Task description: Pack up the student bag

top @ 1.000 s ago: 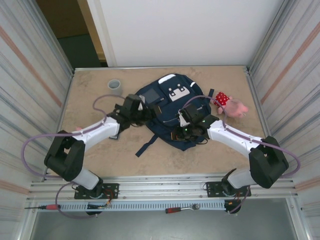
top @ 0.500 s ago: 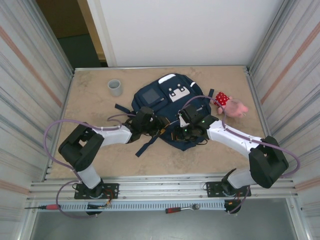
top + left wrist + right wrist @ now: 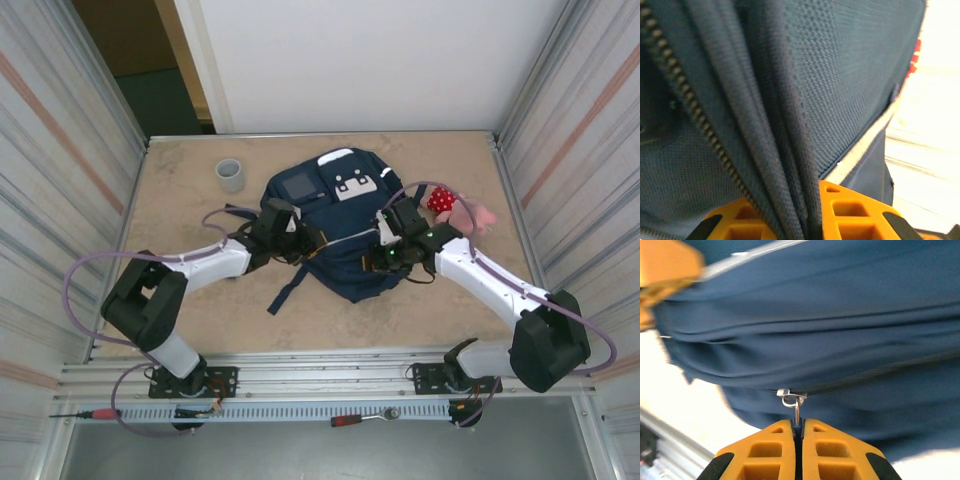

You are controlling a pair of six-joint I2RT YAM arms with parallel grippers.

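R gripper (image 3: 797, 432) clamped on small silver metal zipper pull (image 3: 796, 407), L gripper (image 3: 795, 220) pinching large navy-blue fabric backpack (image 3: 340, 270): draw R twd 3 o'clock, cloth taut.

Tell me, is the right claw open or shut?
Shut: the right claw has its orange fingers pressed together on the student bag's zipper pull.

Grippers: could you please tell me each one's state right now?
Left gripper: closed on a fabric fold of the student bag.
Right gripper: closed on the zipper pull.
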